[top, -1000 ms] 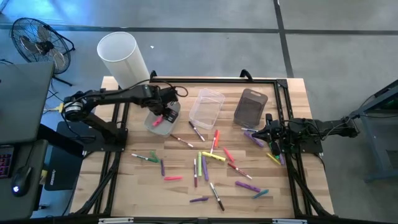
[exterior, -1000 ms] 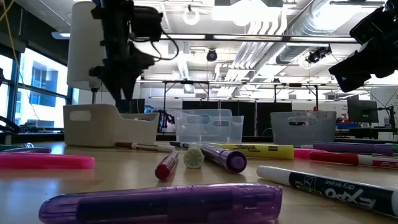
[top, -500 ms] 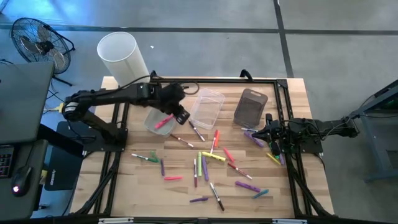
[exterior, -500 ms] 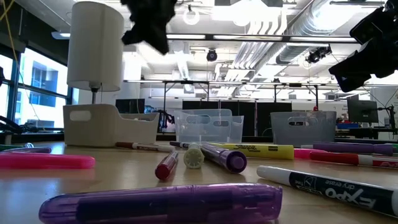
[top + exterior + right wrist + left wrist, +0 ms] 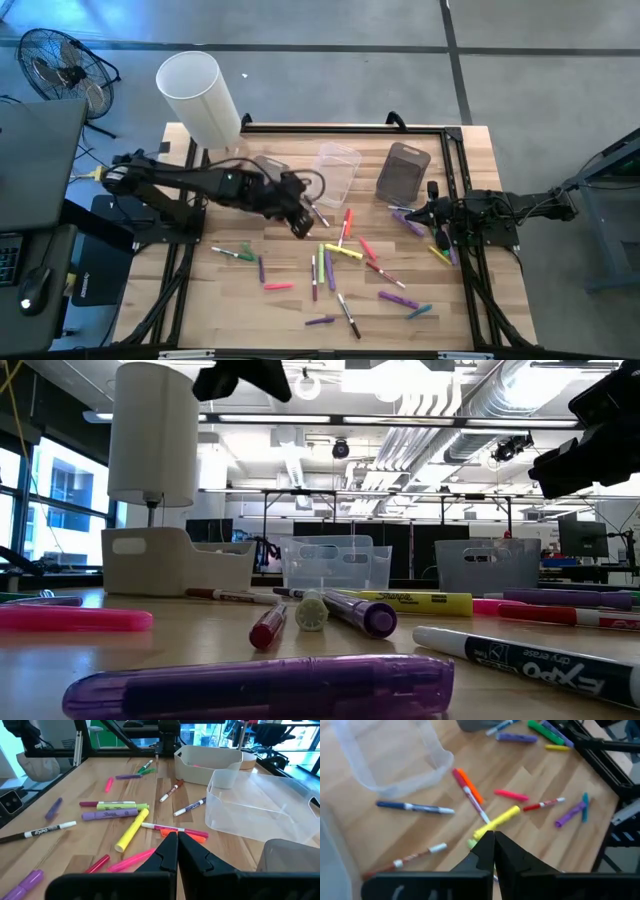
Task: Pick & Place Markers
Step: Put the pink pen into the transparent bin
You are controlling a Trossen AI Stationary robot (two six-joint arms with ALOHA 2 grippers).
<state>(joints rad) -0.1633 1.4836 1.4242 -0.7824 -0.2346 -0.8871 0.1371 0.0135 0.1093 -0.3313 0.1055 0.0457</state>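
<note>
Item: my left gripper (image 5: pixel 299 224), fingers pressed together on nothing, hung above the worktop (image 5: pixel 470 300) near the centre, just at 7 o'clock of the clear bin (image 5: pixel 335 172).

Item: my right gripper (image 5: pixel 434 212), also closed and empty, waited at the 3 o'clock edge.

Item: markers (image 5: pixel 342 252), loose on the worktop. Most lay scattered from the centre toward 6 o'clock: a yellow one (image 5: pixel 498 821), an orange one (image 5: pixel 468 785), a pink one (image 5: pixel 511 795), purple ones (image 5: pixel 391 297), several white-barrelled ones. A few more sat at 3 o'clock, beside the right gripper.

Item: bins, three, in a row toward 12 o'clock: white (image 5: pixel 208 758), clear, grey (image 5: pixel 402 171). The clear one looked empty. Something pink seemed to lie in the white bin; the left arm hid most of that bin from above, so no count was possible. The grey bin's contents could not be made out.

Assessment: task barely begun. By my reckoning nearly the whole lot remained to be picked and binned.
</note>
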